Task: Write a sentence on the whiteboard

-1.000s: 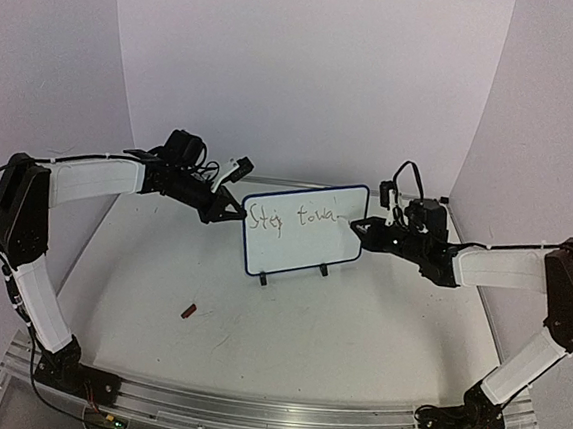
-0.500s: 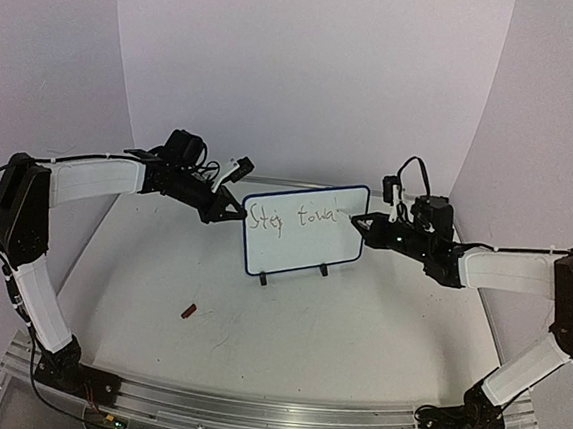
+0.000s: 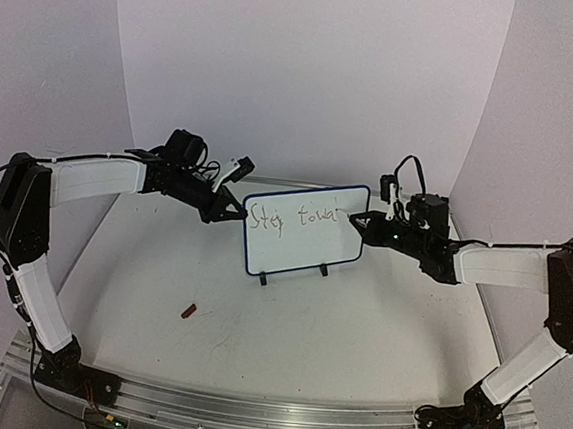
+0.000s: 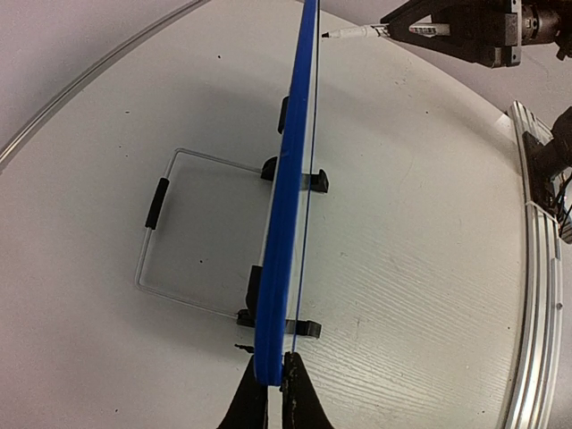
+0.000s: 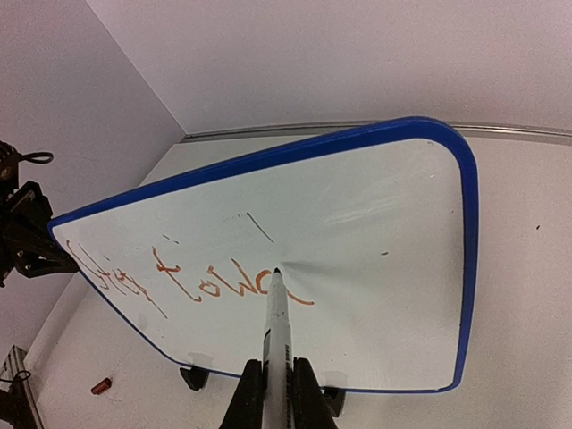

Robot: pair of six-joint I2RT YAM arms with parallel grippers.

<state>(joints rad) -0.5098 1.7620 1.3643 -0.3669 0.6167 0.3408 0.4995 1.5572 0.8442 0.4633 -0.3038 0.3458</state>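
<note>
One whiteboard (image 3: 302, 241), white table (image 3: 307, 327), lilac walls (image 3: 309, 76).

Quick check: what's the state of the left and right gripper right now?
Left gripper: closed on the edge of the whiteboard.
Right gripper: closed, holding the marker.

Open tabletop (image 3: 287, 325) before upright whiteboard (image 3: 302, 238)

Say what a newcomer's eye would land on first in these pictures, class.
The blue-framed whiteboard standing upright at mid-table draws the eye, with red-orange handwriting across its top. The right gripper holds a marker with its tip at the end of that writing, while the left gripper pinches the board's opposite edge.
</note>
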